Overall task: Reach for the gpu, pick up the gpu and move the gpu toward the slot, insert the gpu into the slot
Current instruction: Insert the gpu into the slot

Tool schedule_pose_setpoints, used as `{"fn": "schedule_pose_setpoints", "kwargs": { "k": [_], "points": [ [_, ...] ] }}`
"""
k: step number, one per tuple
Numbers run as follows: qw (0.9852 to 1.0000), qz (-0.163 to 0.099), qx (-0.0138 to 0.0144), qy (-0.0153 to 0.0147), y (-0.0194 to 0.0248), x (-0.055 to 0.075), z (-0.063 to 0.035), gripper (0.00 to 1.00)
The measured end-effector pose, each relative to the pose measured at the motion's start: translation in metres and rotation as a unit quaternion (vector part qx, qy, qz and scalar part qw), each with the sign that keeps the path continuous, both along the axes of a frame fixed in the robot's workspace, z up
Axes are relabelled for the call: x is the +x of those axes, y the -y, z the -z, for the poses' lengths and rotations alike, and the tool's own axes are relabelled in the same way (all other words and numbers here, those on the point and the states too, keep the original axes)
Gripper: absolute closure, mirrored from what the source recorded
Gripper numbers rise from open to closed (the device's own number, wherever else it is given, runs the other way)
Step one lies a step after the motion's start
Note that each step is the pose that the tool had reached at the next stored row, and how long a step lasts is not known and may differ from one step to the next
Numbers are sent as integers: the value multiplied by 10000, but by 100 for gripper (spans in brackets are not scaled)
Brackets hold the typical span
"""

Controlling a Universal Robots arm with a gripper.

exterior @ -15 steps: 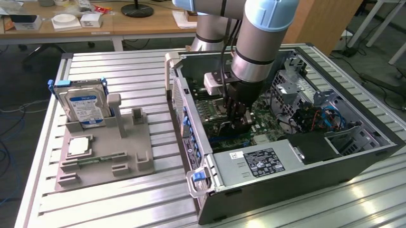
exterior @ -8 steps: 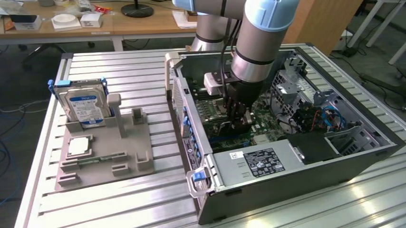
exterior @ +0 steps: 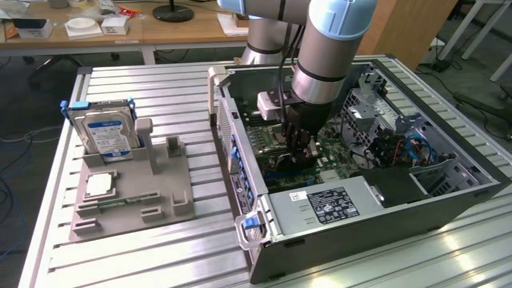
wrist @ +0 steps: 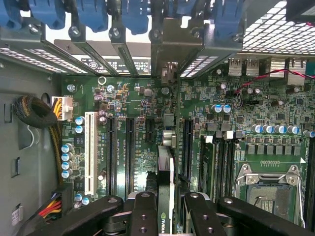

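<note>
My gripper (exterior: 301, 157) reaches down into the open computer case (exterior: 448, 192), low over the green motherboard (wrist: 142, 105). In the wrist view its black fingers (wrist: 142, 214) are shut on the gpu (wrist: 166, 162). The thin dark card is seen edge-on and runs from the gripper (wrist: 165, 201) toward its silvery end bracket (wrist: 170, 73) at the case's rear wall. A long black slot (wrist: 187, 147) lies just beside the card, parallel to it. Whatever lies under the card's lower edge is hidden, so I cannot tell whether it is seated.
Two more black connector strips (wrist: 120, 152) and a white one (wrist: 90, 152) lie beside the card, with memory sticks (wrist: 216, 162) and the CPU socket (wrist: 268, 189) on its other side. A cable bundle (wrist: 37, 113) hangs nearby. A blue-labelled hard drive (exterior: 108, 135) stands in a grey fixture (exterior: 132, 198).
</note>
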State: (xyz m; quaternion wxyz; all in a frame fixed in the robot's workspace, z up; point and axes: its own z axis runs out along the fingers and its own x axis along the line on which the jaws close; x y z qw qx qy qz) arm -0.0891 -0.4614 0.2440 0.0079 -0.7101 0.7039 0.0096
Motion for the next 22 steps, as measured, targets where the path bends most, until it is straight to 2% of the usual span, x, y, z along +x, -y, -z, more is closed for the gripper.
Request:
{"fn": "schedule_pose_setpoints", "kwargs": {
  "k": [11, 19, 22],
  "points": [
    [10000, -1, 1, 1, 0, 18, 13, 74],
    [10000, -1, -6, 6, 2, -24, 35, 74],
    [10000, -6, -7, 19, 0, -26, 65, 74]
  ]
}}
